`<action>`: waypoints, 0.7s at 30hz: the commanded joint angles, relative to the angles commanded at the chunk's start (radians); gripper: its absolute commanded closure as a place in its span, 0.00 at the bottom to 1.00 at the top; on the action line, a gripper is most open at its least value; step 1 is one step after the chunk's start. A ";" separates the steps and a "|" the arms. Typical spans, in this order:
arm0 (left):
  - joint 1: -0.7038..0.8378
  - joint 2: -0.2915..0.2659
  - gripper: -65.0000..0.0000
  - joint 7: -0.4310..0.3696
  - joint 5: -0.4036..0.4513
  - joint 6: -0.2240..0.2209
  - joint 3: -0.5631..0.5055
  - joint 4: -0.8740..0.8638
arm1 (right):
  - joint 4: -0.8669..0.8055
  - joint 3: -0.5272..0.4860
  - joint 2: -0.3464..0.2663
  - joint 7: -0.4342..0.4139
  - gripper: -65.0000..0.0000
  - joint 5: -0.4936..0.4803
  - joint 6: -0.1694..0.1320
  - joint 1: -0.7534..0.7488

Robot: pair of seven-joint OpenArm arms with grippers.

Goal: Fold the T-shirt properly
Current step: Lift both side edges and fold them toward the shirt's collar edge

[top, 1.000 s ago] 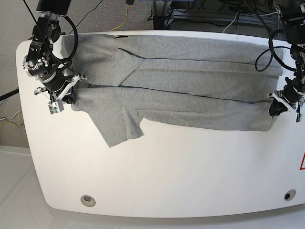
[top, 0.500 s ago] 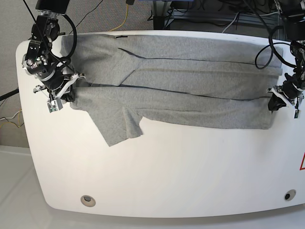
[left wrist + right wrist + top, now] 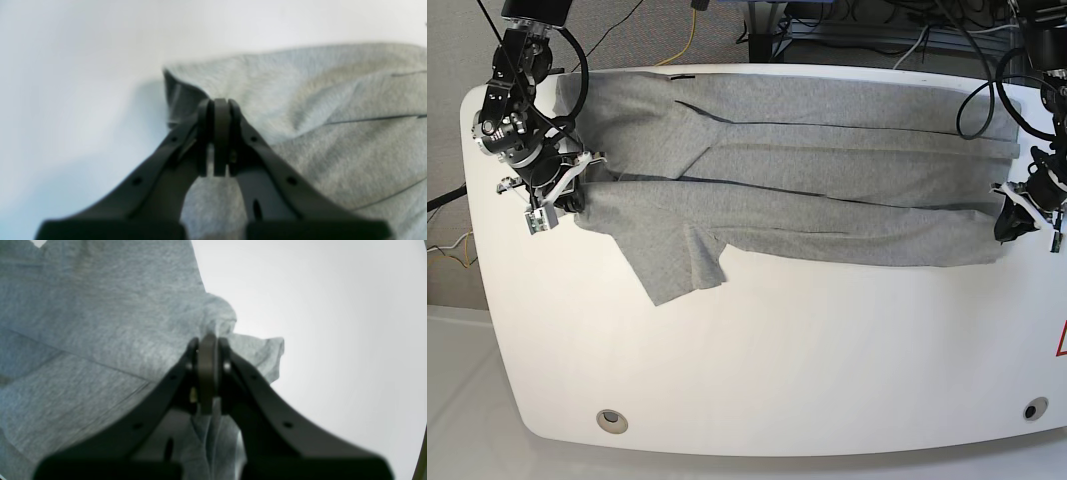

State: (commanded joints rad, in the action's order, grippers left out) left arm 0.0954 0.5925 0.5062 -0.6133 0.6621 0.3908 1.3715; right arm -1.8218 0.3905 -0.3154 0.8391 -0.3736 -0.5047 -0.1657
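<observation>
In the base view the right gripper (image 3: pixel 570 200) sits at the picture's left end of the T-shirt (image 3: pixel 797 170), by the shoulder and sleeve; its wrist view shows the right gripper (image 3: pixel 208 353) with its fingers (image 3: pixel 190 363) pressed together, no gap between them, a bunched lip of grey cloth pinched at the tips and a strip of cloth hanging down between the two black arms; the fabric beyond the tips stands up in a small crumpled peak over the white table (image 3: pixel 333 323).

The T-shirt lies on the far half of the table (image 3: pixel 777 360), its long axis running across the picture from one gripper to the other; it is folded lengthwise into a band with dark crease lines along it, plain grey side up; one short sleeve (image 3: pixel 677 260) sticks out toward the near edge at the left end; a small dark tab shows at the far edge near the collar end.

At the picture's right end the left gripper (image 3: pixel 1010 222) is at the hem corner; the wrist view shows the left gripper (image 3: pixel 220 113) closed tight as well, fingertips (image 3: pixel 235 116) meeting on a fold of the shirt's edge, cloth lifted slightly around them.

Behind the table run cables (image 3: pixel 907 35) and a yellow cord (image 3: pixel 689 30); two round holes (image 3: pixel 611 420) mark the near edge; a red triangle mark (image 3: pixel 1061 342) shows at far right.
</observation>
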 joint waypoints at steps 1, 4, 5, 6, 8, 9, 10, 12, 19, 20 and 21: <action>0.015 0.002 1.00 0.005 0.000 0.000 0.015 0.014 | 0.003 -0.001 -0.001 0.000 1.00 -0.001 0.001 -0.001; 0.039 0.004 1.00 0.018 -0.003 0.000 0.041 0.040 | 0.006 -0.002 -0.002 0.003 1.00 -0.003 0.001 -0.006; 0.043 0.004 1.00 0.023 -0.004 0.000 0.044 0.045 | 0.006 -0.002 -0.002 0.003 1.00 -0.004 0.001 -0.008; 0.047 0.004 1.00 0.027 -0.006 0.000 0.048 0.049 | 0.006 -0.001 -0.002 0.004 1.00 -0.005 0.001 -0.010; 0.055 0.005 1.00 0.033 -0.009 0.000 0.056 0.057 | 0.004 0.000 -0.002 0.004 1.00 -0.007 0.001 -0.014; 0.058 0.006 1.00 0.037 -0.012 0.000 0.058 0.061 | 0.003 0.000 -0.002 0.003 1.00 -0.009 0.000 -0.017; 0.060 0.007 1.00 0.042 -0.015 0.000 0.061 0.065 | 0.002 0.000 -0.002 0.002 1.00 -0.011 0.000 -0.019; 0.056 0.013 1.00 0.056 -0.030 -0.005 0.063 0.073 | 0.001 0.005 -0.004 0.003 1.00 -0.015 0.004 -0.021; 0.063 0.017 1.00 0.072 -0.036 -0.010 0.073 0.092 | -0.001 0.009 -0.005 -0.002 1.00 -0.023 0.004 -0.036; 0.064 0.017 1.00 0.074 -0.035 -0.012 0.076 0.094 | -0.001 0.009 -0.005 -0.002 1.00 -0.022 0.004 -0.038; 0.059 0.015 1.00 0.076 -0.033 -0.014 0.079 0.091 | -0.002 0.008 -0.006 0.000 1.00 -0.018 0.005 -0.037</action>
State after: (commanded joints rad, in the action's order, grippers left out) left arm 0.1549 0.6080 0.5823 -0.6464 0.6477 0.4699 1.4627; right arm -1.8239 0.3984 -0.3219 0.8393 -0.3915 -0.4993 -0.2030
